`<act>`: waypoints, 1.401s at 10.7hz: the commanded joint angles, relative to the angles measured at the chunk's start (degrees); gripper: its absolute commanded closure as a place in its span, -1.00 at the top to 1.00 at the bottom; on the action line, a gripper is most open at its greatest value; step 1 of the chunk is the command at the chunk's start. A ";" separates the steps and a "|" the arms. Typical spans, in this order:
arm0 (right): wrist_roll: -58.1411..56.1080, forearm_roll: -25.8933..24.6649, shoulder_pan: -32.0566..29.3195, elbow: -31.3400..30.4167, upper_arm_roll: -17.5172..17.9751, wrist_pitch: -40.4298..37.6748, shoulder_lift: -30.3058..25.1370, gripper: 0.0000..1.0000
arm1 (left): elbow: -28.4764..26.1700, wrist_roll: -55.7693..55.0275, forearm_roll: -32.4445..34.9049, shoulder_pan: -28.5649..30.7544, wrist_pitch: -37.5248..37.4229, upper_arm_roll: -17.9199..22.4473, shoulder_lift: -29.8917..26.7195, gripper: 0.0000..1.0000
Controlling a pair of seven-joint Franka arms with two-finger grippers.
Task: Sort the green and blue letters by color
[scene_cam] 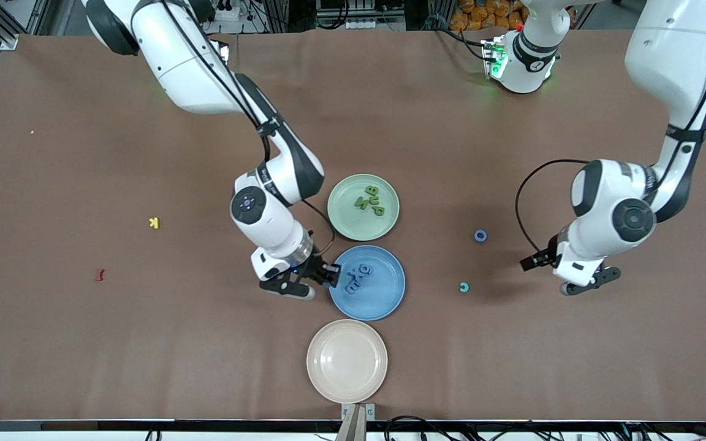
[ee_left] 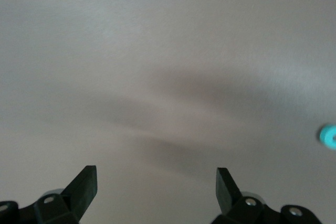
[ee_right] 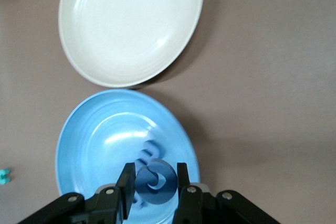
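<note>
Over the blue plate (scene_cam: 383, 294) at lower centre of the front view, the right gripper (scene_cam: 327, 274) has its fingers (ee_right: 126, 182) closed on a blue letter (ee_right: 156, 183), held there presumably to drop beside the blue letters (scene_cam: 358, 277) already gathered. Green letters (scene_cam: 370, 200) lie in the green plate (scene_cam: 344, 214) just above, while the cream plate (scene_cam: 347, 361) below is bare. At right, the left gripper (scene_cam: 589, 283) moves over the desk (scene_cam: 144, 343) with fingers (ee_left: 84, 184) spread, empty, near a blue ring-shaped letter (scene_cam: 480, 236) and a teal one (scene_cam: 464, 287), unsorted.
</note>
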 commanded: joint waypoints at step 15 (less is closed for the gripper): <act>-11.62 -10.86 -12.70 4.04 0.04 -12.36 3.38 1.00 | 12.80 20.05 -9.77 -1.31 -35.29 6.84 -25.71 1.00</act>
